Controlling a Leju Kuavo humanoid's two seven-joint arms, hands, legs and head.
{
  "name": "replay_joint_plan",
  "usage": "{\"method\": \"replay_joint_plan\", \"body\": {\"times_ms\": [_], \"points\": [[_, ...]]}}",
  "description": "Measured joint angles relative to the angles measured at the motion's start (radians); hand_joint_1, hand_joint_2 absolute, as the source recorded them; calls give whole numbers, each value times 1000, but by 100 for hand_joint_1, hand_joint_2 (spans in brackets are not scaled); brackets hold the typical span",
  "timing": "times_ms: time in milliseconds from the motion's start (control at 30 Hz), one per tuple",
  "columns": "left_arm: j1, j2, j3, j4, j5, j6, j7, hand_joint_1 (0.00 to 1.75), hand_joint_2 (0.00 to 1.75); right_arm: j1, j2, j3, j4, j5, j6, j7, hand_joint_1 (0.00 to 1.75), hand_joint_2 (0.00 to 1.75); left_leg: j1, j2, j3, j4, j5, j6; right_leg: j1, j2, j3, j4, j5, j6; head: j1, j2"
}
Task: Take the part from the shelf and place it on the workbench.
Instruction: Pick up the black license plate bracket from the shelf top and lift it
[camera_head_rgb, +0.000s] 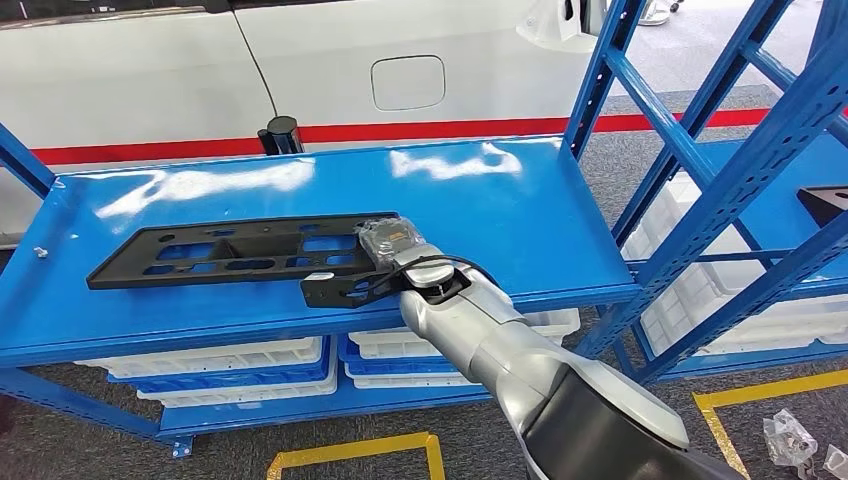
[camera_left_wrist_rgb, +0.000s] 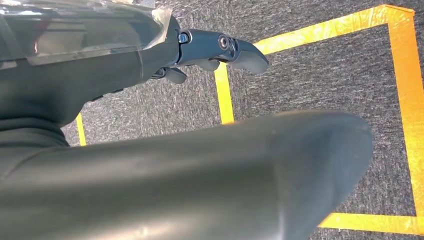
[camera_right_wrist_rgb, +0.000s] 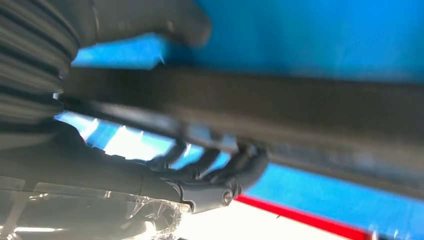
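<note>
Black and flat, the part (camera_head_rgb: 240, 254) is seen left of centre in the head view, lying along the blue shelf (camera_head_rgb: 520, 215) with its right end gripped by the right hand (camera_head_rgb: 392, 248). In the right wrist view the dark fingers (camera_right_wrist_rgb: 215, 167) are curled under the part's edge (camera_right_wrist_rgb: 280, 102) and the thumb is laid over it, though the picture is blurred. The left hand (camera_left_wrist_rgb: 210, 52) is seen over grey carpet and yellow floor tape (camera_left_wrist_rgb: 225, 95), its fingers open, nothing held. White bins (camera_head_rgb: 210, 358) are stored below the shelf, and a white car body (camera_head_rgb: 330, 60) fills the upper frame.
</note>
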Motion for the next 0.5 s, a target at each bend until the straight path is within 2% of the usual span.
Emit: {"method": "replay_joint_plan", "body": {"times_ms": [500], "points": [[-3, -5, -7, 0, 1, 0, -4, 0, 0, -40, 2, 2, 13, 30, -25, -10, 171, 175, 0, -1, 3, 0, 0, 0, 0, 0, 3, 0, 0, 0, 0, 0]]}}
